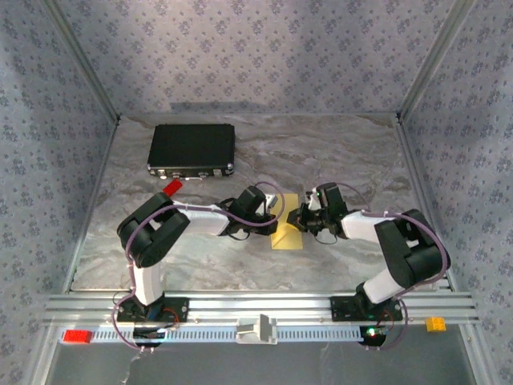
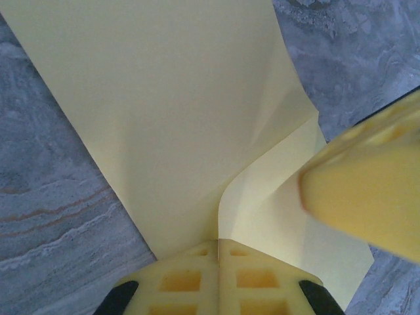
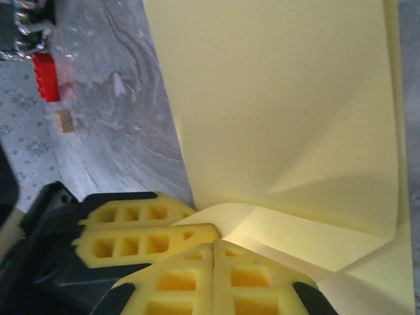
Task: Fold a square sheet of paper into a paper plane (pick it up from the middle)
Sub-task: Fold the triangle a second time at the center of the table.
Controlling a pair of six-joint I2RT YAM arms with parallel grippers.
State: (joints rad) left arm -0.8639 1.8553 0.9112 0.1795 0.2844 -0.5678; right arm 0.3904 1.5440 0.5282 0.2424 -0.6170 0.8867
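Thin, limp and easily creased, the square sheet of paper [image 1: 286,234] suits middle holds; left gripper [image 2: 218,249] and right gripper [image 3: 213,248] both clamp it there.

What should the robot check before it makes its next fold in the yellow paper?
1. Left jaws shut on paper: ok.
2. Right jaws shut on paper: ok.
3. Paper untorn: ok where it shows.
4. Folded edges lined up: cannot tell.
5. Red brick and case away from paper: ok.
6. Folding finished: not ok, only partly folded.
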